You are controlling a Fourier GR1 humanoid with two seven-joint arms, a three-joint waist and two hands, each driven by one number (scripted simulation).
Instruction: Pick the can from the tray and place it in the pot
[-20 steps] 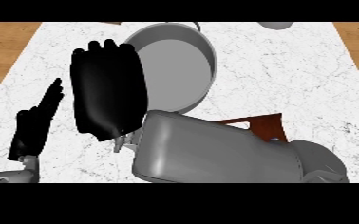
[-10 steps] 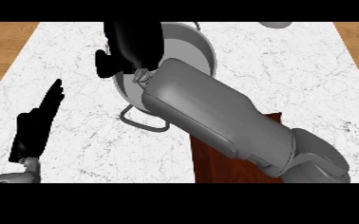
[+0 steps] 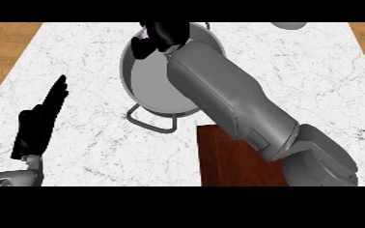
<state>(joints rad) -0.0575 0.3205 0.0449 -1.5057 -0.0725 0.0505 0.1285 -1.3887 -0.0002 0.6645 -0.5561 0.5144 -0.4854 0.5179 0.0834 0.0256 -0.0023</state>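
Nearest, at the lower left edge: left hand (image 3: 37,125), resting open on its own, fingers straight and pointing up, holding nothing. Beside it to the right, at the near edge of the white marbled counter (image 3: 85,67): dark red-brown tray (image 3: 228,166), partly covered by the right forearm (image 3: 221,96). Coming in from the lower right corner, crossing the tray's far corner and slanting up and left over the pot (image 3: 153,84). Just beyond the tray and close to its far left corner: the grey pot with its near loop handle (image 3: 147,121) lying toward the viewer, inside wall and bottom showing bare on the left side. Farther still, over the pot's far rim: right hand (image 3: 167,35), fingers and thumb curled shut around the can (image 3: 145,27), mostly hidden, only a pale sliver showing at the hand's far left edge, held above the pot and well apart from the tray. Farthest, at the counter's far right edge: a grey rounded thing (image 3: 288,25), cut off by the view.
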